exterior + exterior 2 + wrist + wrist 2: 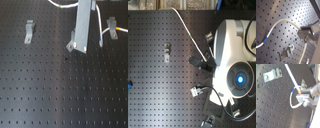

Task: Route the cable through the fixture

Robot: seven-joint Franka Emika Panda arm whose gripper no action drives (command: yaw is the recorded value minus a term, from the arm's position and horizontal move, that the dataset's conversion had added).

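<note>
1. Hanging over the black perforated board (50, 90), my gripper (76, 46) sits near the far edge in the first exterior view, its long grey bar slanting down to a metal tip just above the holes.
2. I am pinching the cable (283, 22): in both wrist views the white cord runs into my grey fingers (307, 32) and out the other side, so my fingers are pressed onto it.
3. In the second wrist view the cable arcs away from my fingers in a smooth bow across the board, and a blue band (265, 39) marks it far along that run.
4. In the first wrist view the cable (291, 75) comes in as a straight diagonal line, carries a blue band (293, 89) close to my fingers, then curls in a small loop beside them.
5. One grey clip (29, 31) stands on the board toward the first exterior view's left, well apart from my gripper and from the cable.
6. Another grey clip (113, 24) stands toward the first exterior view's right, with white cable (103, 32) hanging just beside it; I cannot tell whether they touch.
7. In the second exterior view the cable (188, 31) runs as a long diagonal from the board's edge to my black gripper body (200, 63).
</note>
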